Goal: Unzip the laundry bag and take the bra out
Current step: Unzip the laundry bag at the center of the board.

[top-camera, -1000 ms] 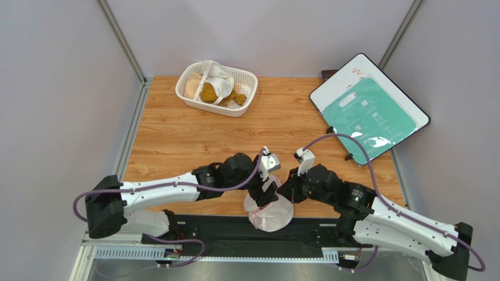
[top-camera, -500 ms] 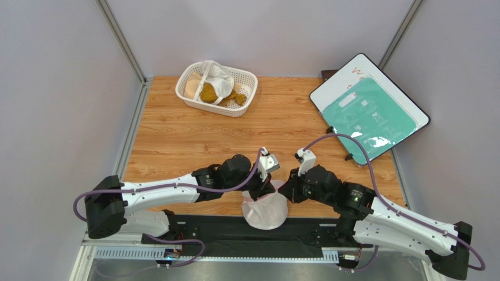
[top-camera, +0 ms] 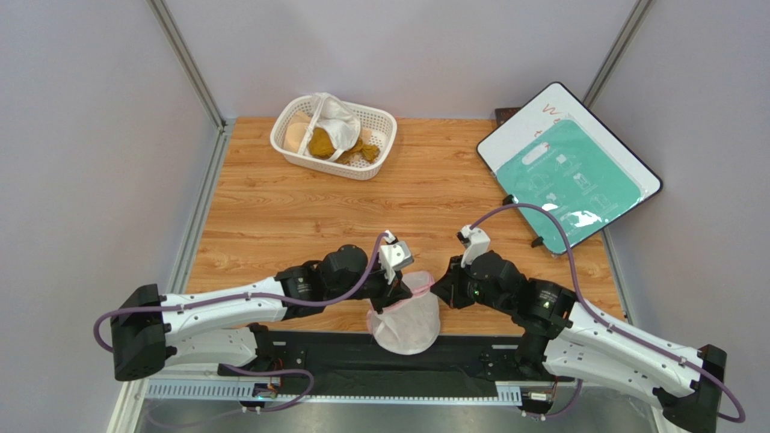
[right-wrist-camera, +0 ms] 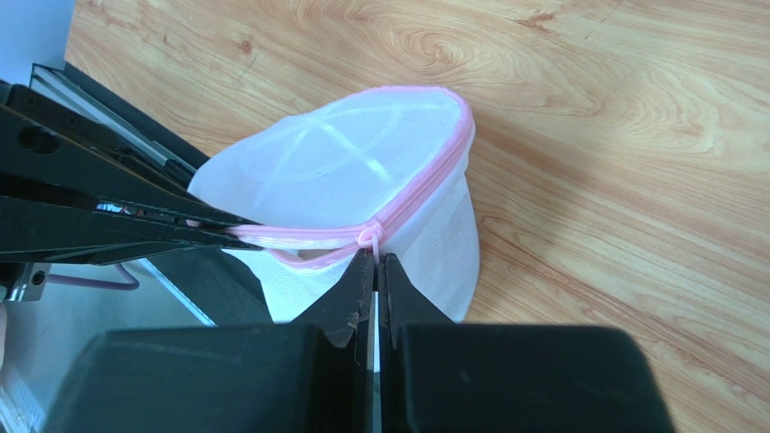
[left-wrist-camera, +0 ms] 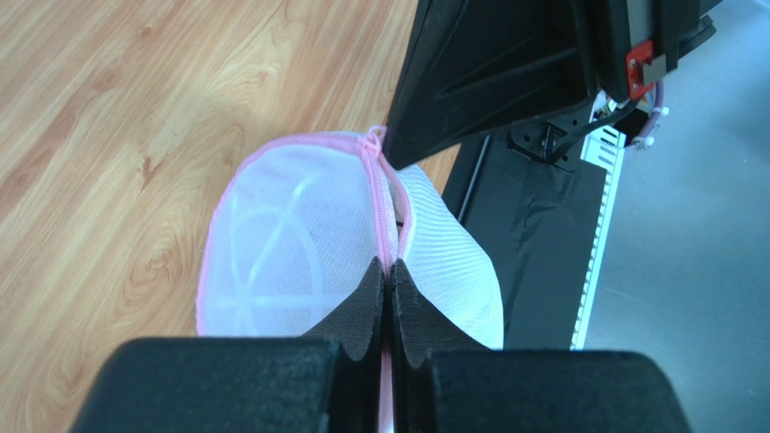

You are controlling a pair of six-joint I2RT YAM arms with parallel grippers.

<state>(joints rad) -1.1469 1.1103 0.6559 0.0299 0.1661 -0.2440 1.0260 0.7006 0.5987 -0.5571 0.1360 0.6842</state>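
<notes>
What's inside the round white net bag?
Through the laundry bag's mesh only pale curved ribs show. The white netting is too cloudy to show whatever else lies inside; no bra is visible.

The white mesh laundry bag (top-camera: 404, 325) is showing pink zipper trim (right-wrist-camera: 425, 185) against the wood-grain table (top-camera: 434, 189), while the white lattice basket (top-camera: 325, 165) is holding a mustard-brown cloth (top-camera: 321, 142) and a white cloth (top-camera: 339, 117).
</notes>
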